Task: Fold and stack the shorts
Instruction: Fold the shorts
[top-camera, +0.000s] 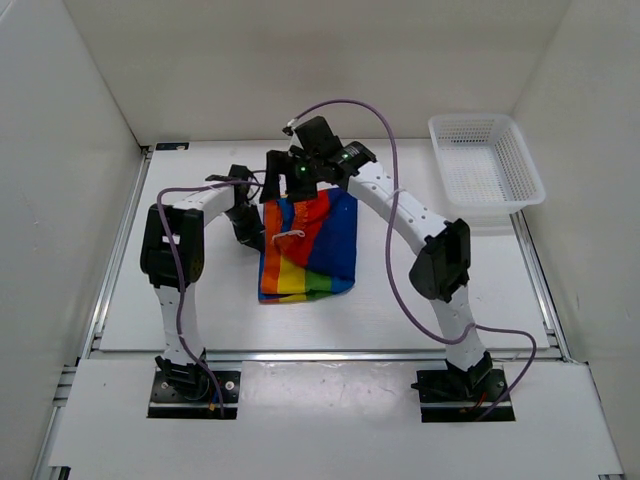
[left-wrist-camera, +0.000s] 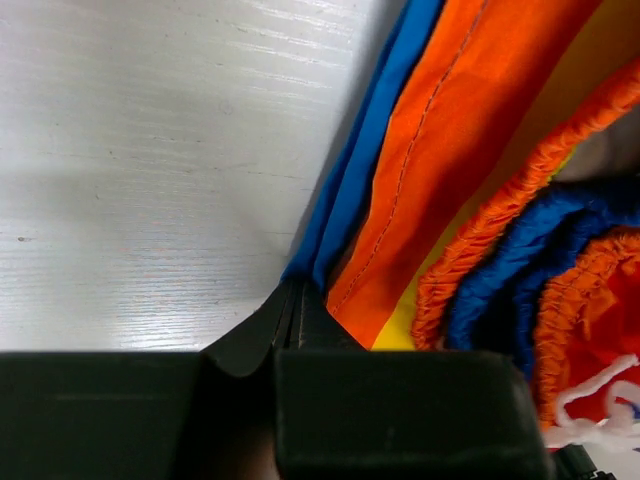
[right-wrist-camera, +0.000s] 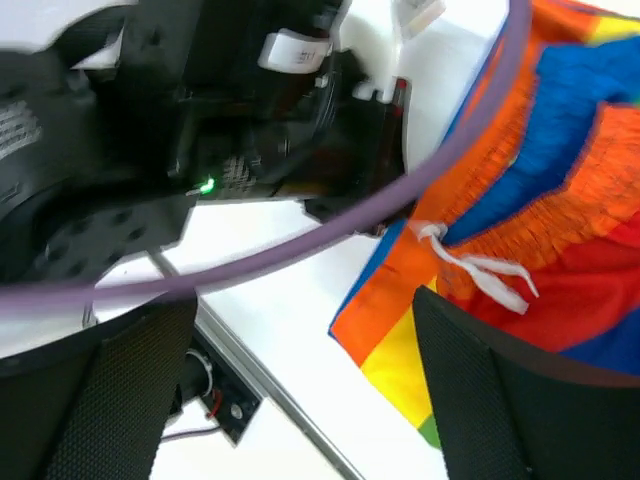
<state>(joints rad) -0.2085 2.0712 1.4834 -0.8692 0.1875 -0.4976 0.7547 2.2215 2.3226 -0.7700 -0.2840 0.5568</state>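
The rainbow-striped shorts (top-camera: 305, 245) lie folded on the white table, white drawstring (top-camera: 290, 236) on top. My left gripper (top-camera: 256, 236) is at their left edge. In the left wrist view its fingers (left-wrist-camera: 290, 310) are closed together on the blue hem of the shorts (left-wrist-camera: 430, 170). My right gripper (top-camera: 298, 172) hovers over the far edge of the shorts. In the right wrist view its fingers (right-wrist-camera: 480, 400) stand wide apart with nothing between them, over the orange and yellow corner of the shorts (right-wrist-camera: 520, 250); the gripper (right-wrist-camera: 300, 400) is open.
A white mesh basket (top-camera: 485, 165) stands at the back right. White walls close in the table on three sides. A purple cable (top-camera: 390, 150) loops over the right arm and crosses the right wrist view (right-wrist-camera: 330, 230). The left arm's wrist (right-wrist-camera: 200, 120) is close to the right gripper.
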